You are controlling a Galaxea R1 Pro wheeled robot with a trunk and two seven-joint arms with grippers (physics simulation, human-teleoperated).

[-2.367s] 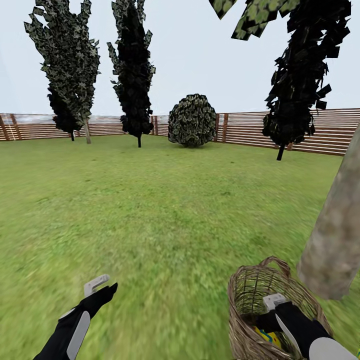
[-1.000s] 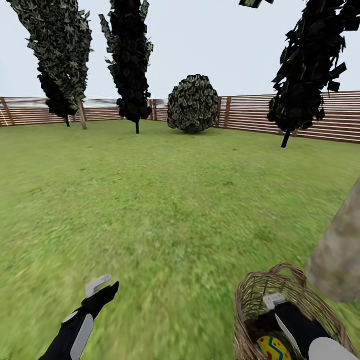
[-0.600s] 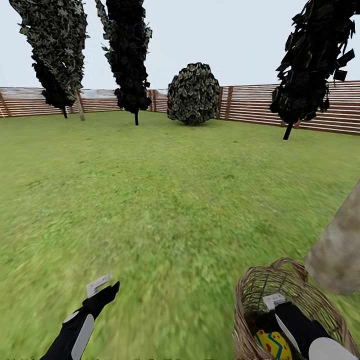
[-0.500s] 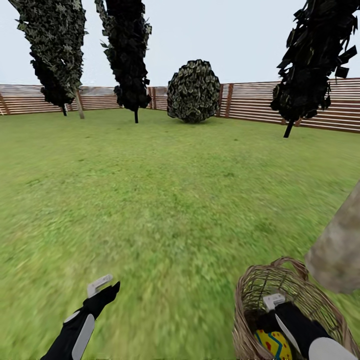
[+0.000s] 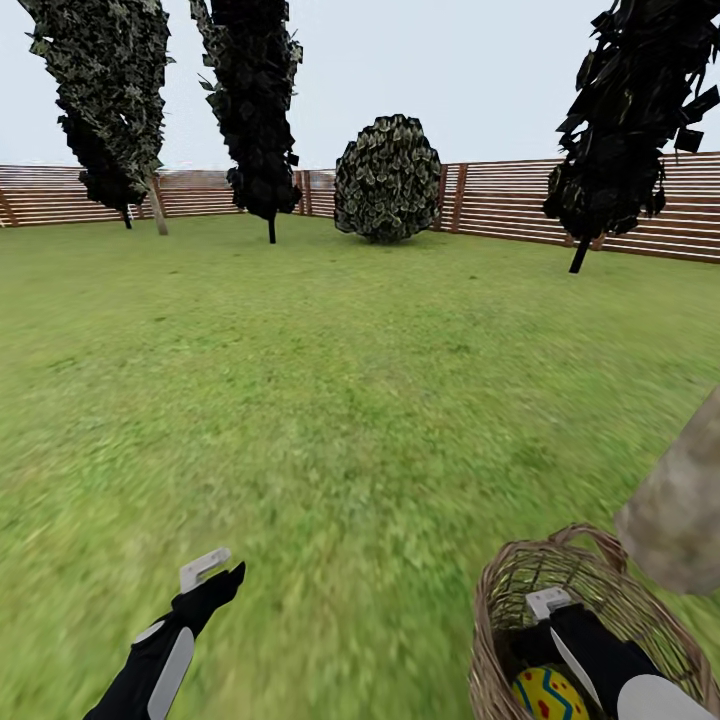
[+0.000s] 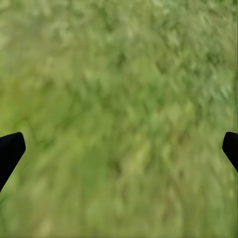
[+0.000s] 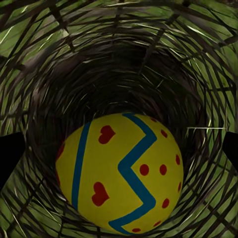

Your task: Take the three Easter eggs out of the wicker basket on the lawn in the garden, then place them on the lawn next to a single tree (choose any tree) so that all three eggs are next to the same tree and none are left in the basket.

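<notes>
The wicker basket [image 5: 520, 590] stands on the lawn [image 5: 340, 400] at the lower right, close beside a thick grey-brown tree trunk [image 5: 675, 510]. One yellow Easter egg [image 5: 546, 695] with red marks and a blue zigzag lies at its bottom. In the right wrist view that egg [image 7: 121, 173] sits inside the basket's woven wall [image 7: 54, 59]. The other two eggs are hidden or out of view. My right gripper [image 5: 548, 608] reaches into the basket, open, its fingertips [image 7: 10, 153] wide of the egg. My left gripper [image 5: 215, 572] hovers open over bare grass [image 6: 119, 99].
A wooden slat fence [image 5: 500, 200] closes the far side of the garden. Dark narrow trees [image 5: 255, 100] stand at the far left and far right [image 5: 625, 120], with a round bush [image 5: 387, 180] between them. Wide grass lies ahead.
The whole picture has shifted, so the camera has moved: trees and fence sit higher and look nearer. More of the egg in the basket shows. Both arms keep their places in the picture.
</notes>
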